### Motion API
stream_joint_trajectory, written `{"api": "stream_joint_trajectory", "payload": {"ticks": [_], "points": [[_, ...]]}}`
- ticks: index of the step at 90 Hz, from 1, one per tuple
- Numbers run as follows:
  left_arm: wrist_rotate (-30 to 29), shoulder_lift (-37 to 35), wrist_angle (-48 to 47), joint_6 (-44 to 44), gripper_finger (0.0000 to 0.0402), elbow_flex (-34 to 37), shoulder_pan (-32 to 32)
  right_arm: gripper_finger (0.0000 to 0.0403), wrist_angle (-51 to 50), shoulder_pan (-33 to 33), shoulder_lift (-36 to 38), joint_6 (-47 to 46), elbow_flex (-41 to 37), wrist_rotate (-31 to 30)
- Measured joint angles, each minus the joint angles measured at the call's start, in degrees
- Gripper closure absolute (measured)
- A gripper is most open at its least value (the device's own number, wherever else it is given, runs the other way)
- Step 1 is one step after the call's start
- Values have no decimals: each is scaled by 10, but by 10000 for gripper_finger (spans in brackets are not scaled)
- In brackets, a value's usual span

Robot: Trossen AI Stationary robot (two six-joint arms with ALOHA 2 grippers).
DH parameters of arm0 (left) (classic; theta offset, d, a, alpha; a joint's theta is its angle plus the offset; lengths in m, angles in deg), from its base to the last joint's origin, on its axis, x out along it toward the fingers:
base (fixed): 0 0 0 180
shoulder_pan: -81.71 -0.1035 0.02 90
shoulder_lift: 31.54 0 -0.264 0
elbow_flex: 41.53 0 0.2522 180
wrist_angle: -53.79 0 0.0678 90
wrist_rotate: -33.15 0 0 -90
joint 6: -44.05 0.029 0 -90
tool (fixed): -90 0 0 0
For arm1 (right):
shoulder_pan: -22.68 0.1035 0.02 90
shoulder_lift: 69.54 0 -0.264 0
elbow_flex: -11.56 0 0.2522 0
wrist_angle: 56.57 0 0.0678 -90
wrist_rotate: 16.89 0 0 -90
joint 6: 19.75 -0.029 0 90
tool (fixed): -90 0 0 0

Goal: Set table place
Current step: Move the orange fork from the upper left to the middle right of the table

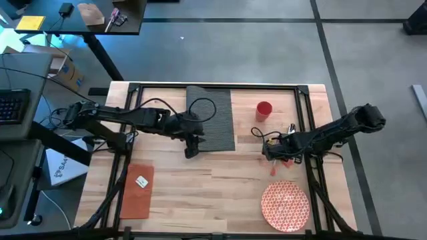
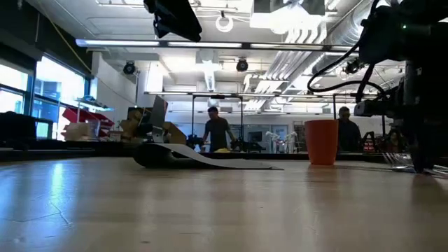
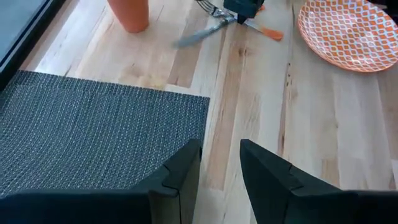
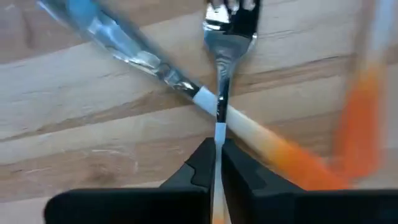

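The left claw (image 1: 192,151) hung at the near left corner of the dark placemat (image 1: 212,117); the orange napkin (image 1: 138,191) lay nearer than it, to its left; the right claw (image 1: 271,153) sat low among the utensils (image 1: 285,160) on the worktop (image 1: 200,187); the red cup (image 1: 264,110) stood beyond it; the patterned plate (image 1: 285,205) lay nearer, just right.

Both arms are dark, jointed and slim, with thin black cables looping along them toward each gripper, left gripper (image 1: 192,151) and right gripper (image 1: 272,155), each ending in two angular black fingers (image 3: 180,180).
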Motion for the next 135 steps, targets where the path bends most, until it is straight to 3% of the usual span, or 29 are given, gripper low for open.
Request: {"api": "stream_joint_trajectory", "payload": {"ticks": [36, 57, 68, 83, 108, 120, 135], "points": [[-2, 0, 1, -5, 300, 0, 0, 403, 3, -13, 0, 103, 31, -29], [-3, 0, 1, -6, 300, 0, 0, 403, 40, -13, 0, 303, 62, -24], [-4, 0, 1, -6, 300, 0, 0, 403, 76, -25, -9, 421, 64, 21], [-4, 0, 2, -6, 300, 0, 0, 403, 74, -51, -61, 556, 80, 89], [-4, 0, 10, -21, 300, 0, 0, 403, 27, -94, -198, 746, 163, 111], [-4, 0, 13, -23, 300, 0, 0, 403, -2, -115, -243, 761, 190, 122], [-3, 0, 13, -36, 300, 0, 0, 403, -26, -149, -248, 697, 193, 131]]}}
